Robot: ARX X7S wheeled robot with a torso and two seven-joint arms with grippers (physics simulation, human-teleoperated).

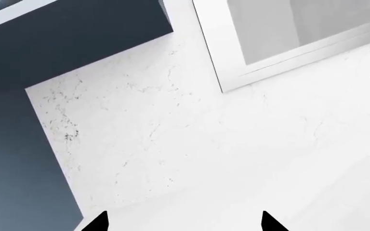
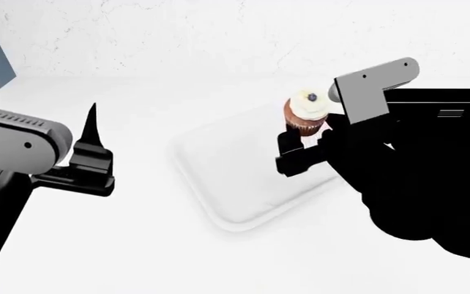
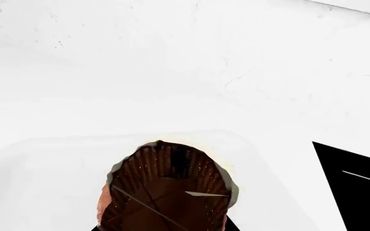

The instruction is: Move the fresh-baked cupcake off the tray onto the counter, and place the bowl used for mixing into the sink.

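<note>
Right gripper [image 2: 305, 144] clamped on cupcake [image 2: 307, 114] above tray [image 2: 218, 177]; risk: tilt smears frosting, or it slips back onto tray.

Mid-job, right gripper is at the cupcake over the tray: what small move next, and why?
Probably carry it sideways, clear of the flat white rectangular tray. The right gripper appears shut on the brown-based, white-frosted cupcake, which still sits over the tray, not bare speckled white counter.

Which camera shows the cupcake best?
The head view: the cupcake shows frosting, berry and brown base, at the right gripper over the tray. The right wrist view shows only its ridged base, very close. The left wrist view misses it.
</note>
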